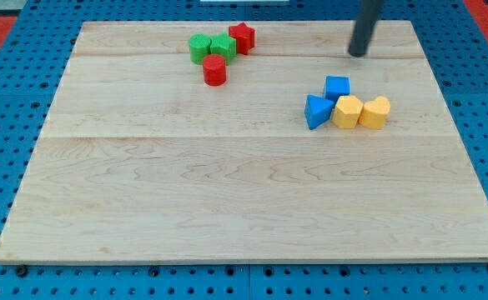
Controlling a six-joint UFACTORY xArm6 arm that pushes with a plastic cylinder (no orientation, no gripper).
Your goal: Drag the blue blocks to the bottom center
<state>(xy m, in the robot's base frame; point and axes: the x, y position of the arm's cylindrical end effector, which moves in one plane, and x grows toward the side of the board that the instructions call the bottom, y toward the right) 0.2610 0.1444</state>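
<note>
the rod has no jaws to open or close, so it holds nothing; the arm's tip [359,53] is moving just over the wooden board [244,208] near the view's top right, well apart from every block and above the right-hand cluster.

the two blue blocks sit right of the board's middle. the blue cube [337,87] lies just above the blue triangular block [317,112], and the two look to be touching or very nearly so. right beside them are a yellow block [348,112] and a yellow heart-shaped block [375,112], pressed close, the first against both blue pieces.

the blue pieces look small, rigid and light, and the smooth wood should let them slide easily, so a gentle push is likely enough. they cannot be gripped, only shoved: contact on the upper faces, from the view's top, would send them downward. the triangle's slanted sides may make it turn or slip off the rod, so a centred push seems wise. the yellow pair could get dragged along if the push comes from the right.

the room towards the bottom centre is wide and bare, with no blocks in the way. the red and green group, a red star [242,37], a red cylinder [214,70] and two green blocks [211,47], stays far off at the top left. the board's bottom edge is the limit to watch.
</note>
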